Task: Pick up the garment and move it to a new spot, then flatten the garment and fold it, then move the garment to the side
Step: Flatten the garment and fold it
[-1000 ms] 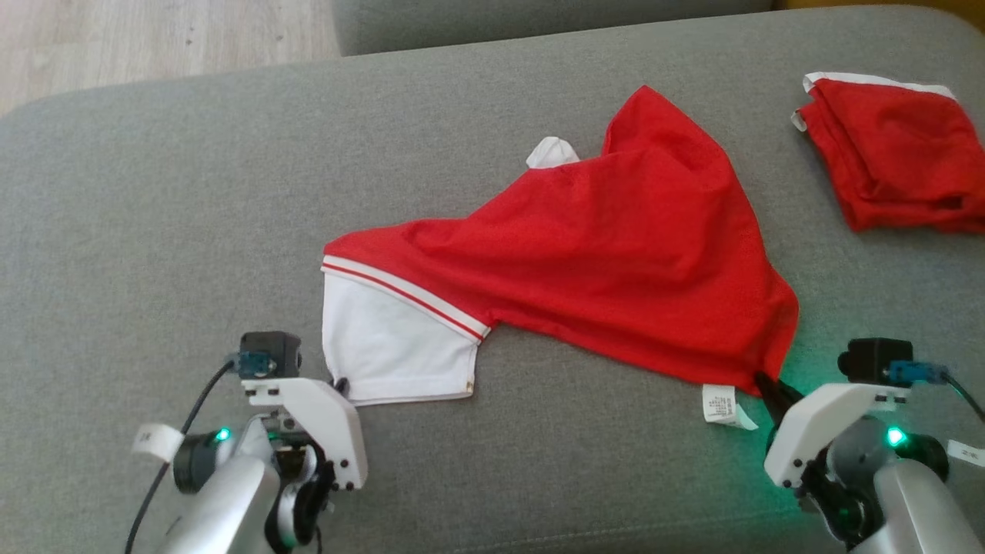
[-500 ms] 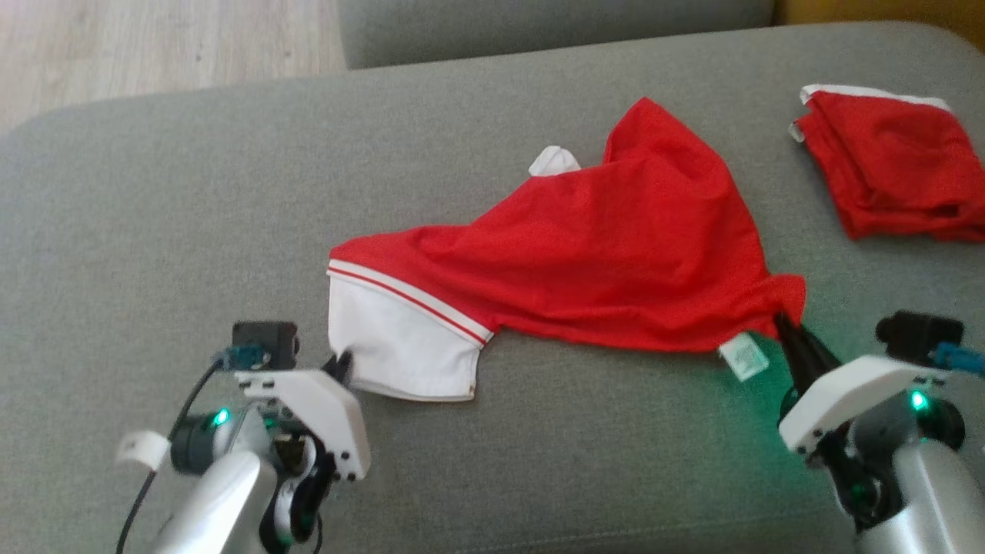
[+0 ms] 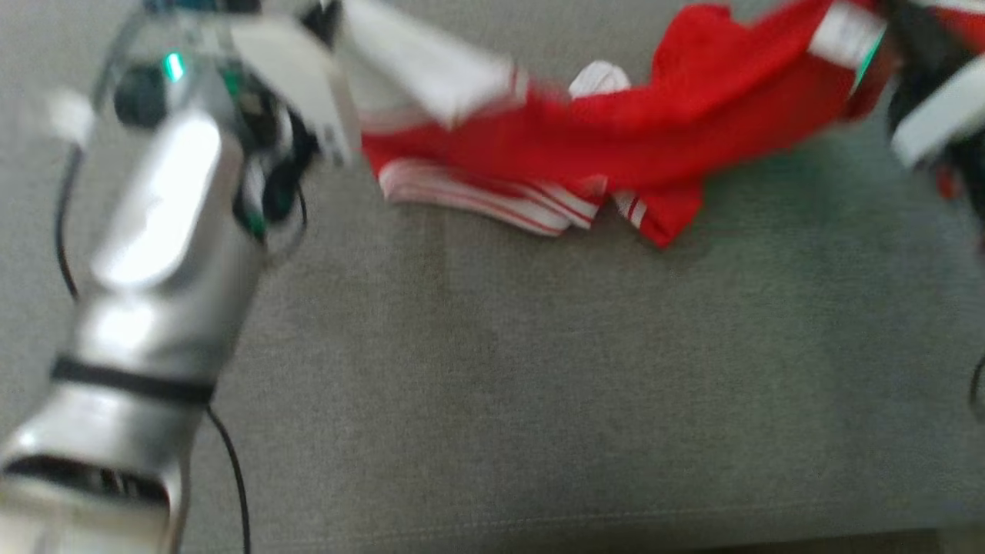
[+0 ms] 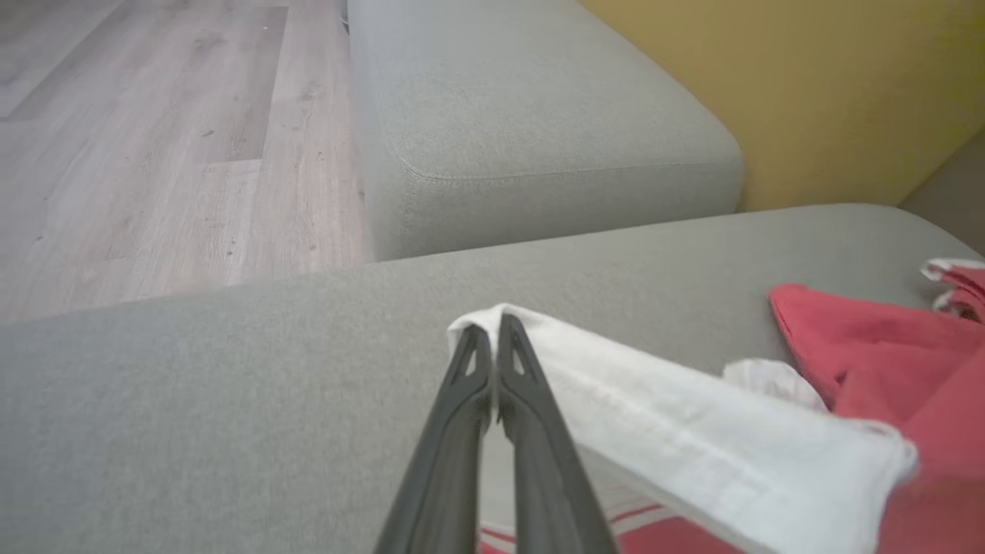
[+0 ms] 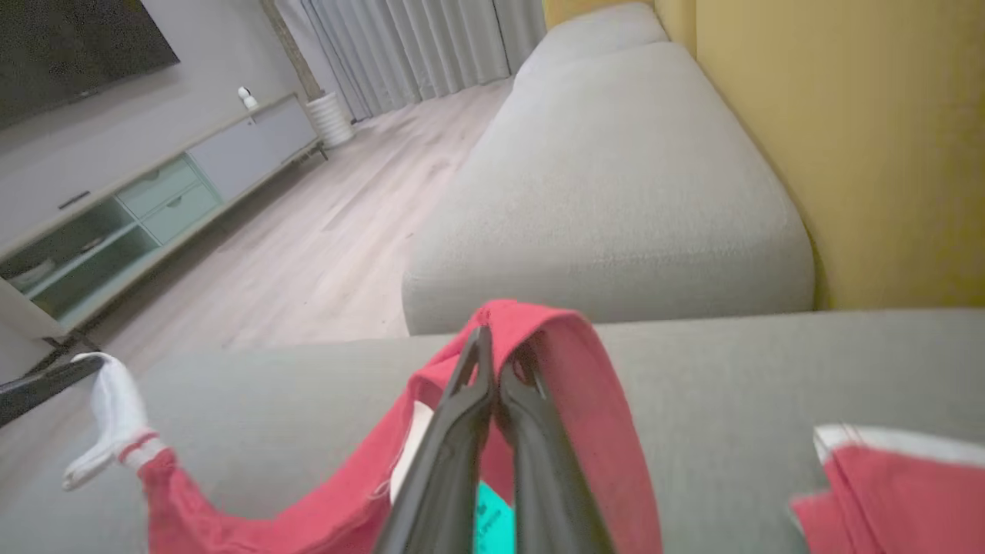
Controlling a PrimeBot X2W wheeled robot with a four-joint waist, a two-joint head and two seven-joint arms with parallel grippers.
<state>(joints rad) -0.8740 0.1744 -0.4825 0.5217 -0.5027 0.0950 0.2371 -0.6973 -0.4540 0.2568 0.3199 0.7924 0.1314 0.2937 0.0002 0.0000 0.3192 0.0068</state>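
Observation:
The garment (image 3: 616,154), red with a white sleeve and striped trim, hangs stretched between my two grippers, and its lower folds touch the grey sofa cushion (image 3: 539,385). At the blurred head view's upper left, my left gripper (image 3: 327,19) is shut on the white sleeve. The left wrist view shows the left gripper (image 4: 489,327) pinching the sleeve's edge (image 4: 692,446). My right gripper (image 3: 893,31) holds the red end at the upper right. In the right wrist view the right gripper (image 5: 492,346) is shut on the red hem (image 5: 569,369).
A second, folded red garment (image 5: 893,492) lies on the cushion to the right. Another grey sofa section (image 4: 539,115) stands beyond, beside a wooden floor (image 4: 154,154) and a yellow wall (image 5: 846,115). A low cabinet (image 5: 154,192) stands far off.
Both grippers have lifted their ends of the garment off the cushion, so it now hangs between them. The head camera has tipped down and the picture has shifted and blurred.

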